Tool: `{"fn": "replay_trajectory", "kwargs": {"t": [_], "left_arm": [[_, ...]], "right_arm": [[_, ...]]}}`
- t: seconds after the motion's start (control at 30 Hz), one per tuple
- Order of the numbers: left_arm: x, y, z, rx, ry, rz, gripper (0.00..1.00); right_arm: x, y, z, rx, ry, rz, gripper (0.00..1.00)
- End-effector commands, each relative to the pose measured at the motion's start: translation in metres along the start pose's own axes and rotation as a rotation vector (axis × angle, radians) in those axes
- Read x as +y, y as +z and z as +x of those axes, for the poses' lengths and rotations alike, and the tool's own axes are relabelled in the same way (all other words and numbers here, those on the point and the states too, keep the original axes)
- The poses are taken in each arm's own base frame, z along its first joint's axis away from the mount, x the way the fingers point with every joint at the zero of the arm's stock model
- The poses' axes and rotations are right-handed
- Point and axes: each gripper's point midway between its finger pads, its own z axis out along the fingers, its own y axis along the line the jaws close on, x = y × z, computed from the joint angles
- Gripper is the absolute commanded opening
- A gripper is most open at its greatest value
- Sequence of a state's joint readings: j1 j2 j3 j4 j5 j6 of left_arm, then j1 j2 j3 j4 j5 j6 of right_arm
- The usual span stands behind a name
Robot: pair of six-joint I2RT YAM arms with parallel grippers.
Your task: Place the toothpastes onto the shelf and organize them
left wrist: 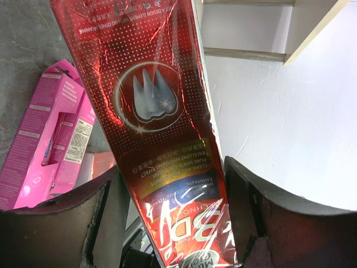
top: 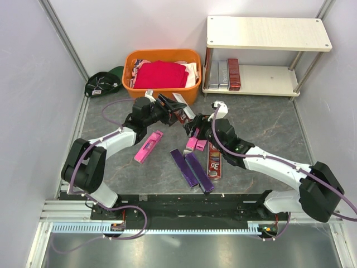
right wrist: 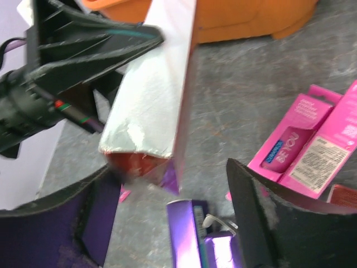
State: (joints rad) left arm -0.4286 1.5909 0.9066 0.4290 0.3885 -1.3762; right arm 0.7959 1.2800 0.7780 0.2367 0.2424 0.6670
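Note:
My left gripper [top: 165, 107] is shut on a dark red toothpaste box [top: 179, 115] and holds it tilted above the table; in the left wrist view the box [left wrist: 162, 111] fills the gap between the fingers [left wrist: 83, 223]. My right gripper [top: 196, 129] is open, and the box's free end [right wrist: 150, 95] sits between its spread fingers [right wrist: 251, 212] without being clamped. Pink boxes [top: 148, 146] [top: 195, 142], two dark purple boxes [top: 191, 170] and another dark red box [top: 214, 162] lie on the table. The shelf [top: 268, 82] holds two silver-grey boxes [top: 218, 74] and a dark red one [top: 234, 73] on its lower board.
An orange basket [top: 136, 85] with a red cloth [top: 162, 74] stands behind the grippers, left of the shelf. A dark green and black bundle [top: 103, 84] lies at the back left. Grey walls close the sides.

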Motion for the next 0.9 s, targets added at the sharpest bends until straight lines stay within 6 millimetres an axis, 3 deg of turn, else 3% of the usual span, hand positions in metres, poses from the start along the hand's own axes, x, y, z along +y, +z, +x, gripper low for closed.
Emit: {"fn": "replay_trajectory", "kwargs": {"t": [0.0,0.2,0.33,0.53,0.73,0.87], "left_arm": [[-0.037,-0.008,0.001,0.013,-0.008,0.133,0.59],[-0.035,-0.009,0.002,0.015,-0.014,0.142,0.59],[-0.031,-0.006,0.004,0.032,-0.02,0.135,0.61],[-0.028,-0.007,0.008,0.055,0.014,0.124,0.71],[-0.026,-0.008,0.005,0.066,0.097,0.071,1.0],[-0.022,-0.011,0.003,0.063,0.172,0.018,1.0]], "right_arm": [[-0.004,0.01,-0.018,-0.103,0.0,0.039,0.77],[0.002,0.014,-0.023,-0.121,0.014,0.018,0.54],[0.005,0.014,-0.026,-0.136,0.027,0.016,0.3],[0.01,0.012,-0.03,-0.134,0.036,-0.007,0.21],[0.013,0.01,-0.034,-0.11,0.075,-0.03,0.17],[0.003,0.008,-0.045,-0.11,0.16,-0.043,0.16]]}}
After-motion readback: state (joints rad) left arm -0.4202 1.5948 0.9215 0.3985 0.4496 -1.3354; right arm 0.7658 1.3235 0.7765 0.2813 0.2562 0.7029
